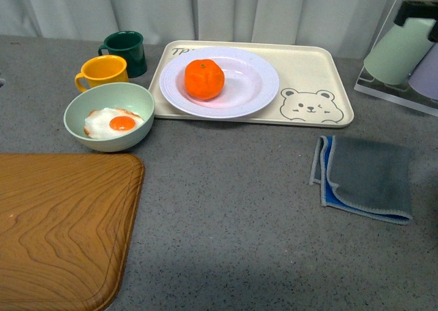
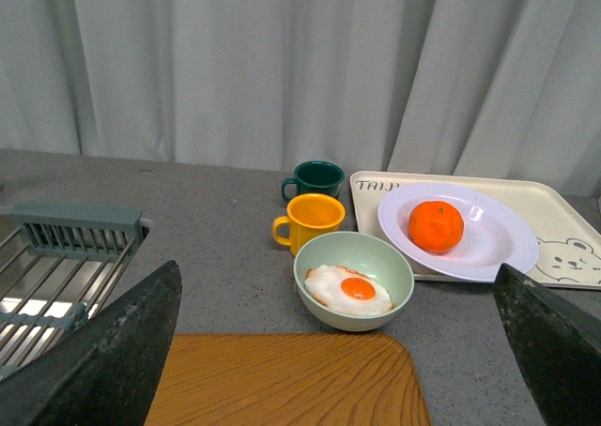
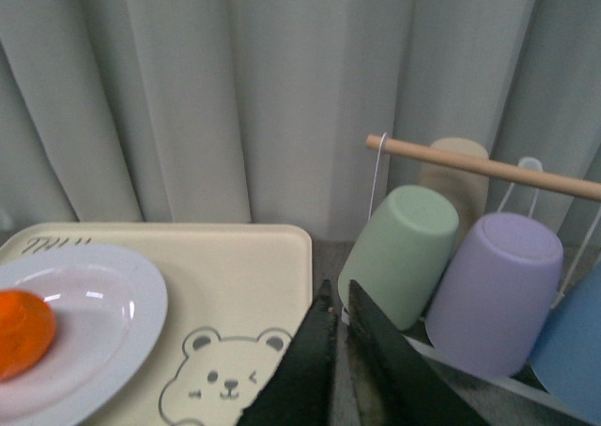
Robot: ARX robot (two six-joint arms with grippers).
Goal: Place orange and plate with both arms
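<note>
The orange [image 1: 204, 78] lies in the white plate [image 1: 260, 85], which sits on the cream bear-print tray [image 1: 321, 71] at the back of the table. Both show in the left wrist view, the orange [image 2: 436, 226] in the plate [image 2: 498, 243], and at the edge of the right wrist view, the orange [image 3: 19, 332] in the plate [image 3: 103, 304]. Only the right arm shows in the front view. My left gripper [image 2: 343, 351] is open and empty, well short of the bowl. My right gripper [image 3: 338, 304] is shut on nothing, near the tray's right end.
A pale green bowl [image 1: 75, 112] with a fried egg stands left of the tray, with a yellow mug [image 1: 102, 71] and a dark green mug [image 1: 126, 51] behind. A wooden board [image 1: 61, 222] lies front left, a grey-blue cloth [image 1: 366, 177] right, a cup rack [image 1: 404, 51] back right.
</note>
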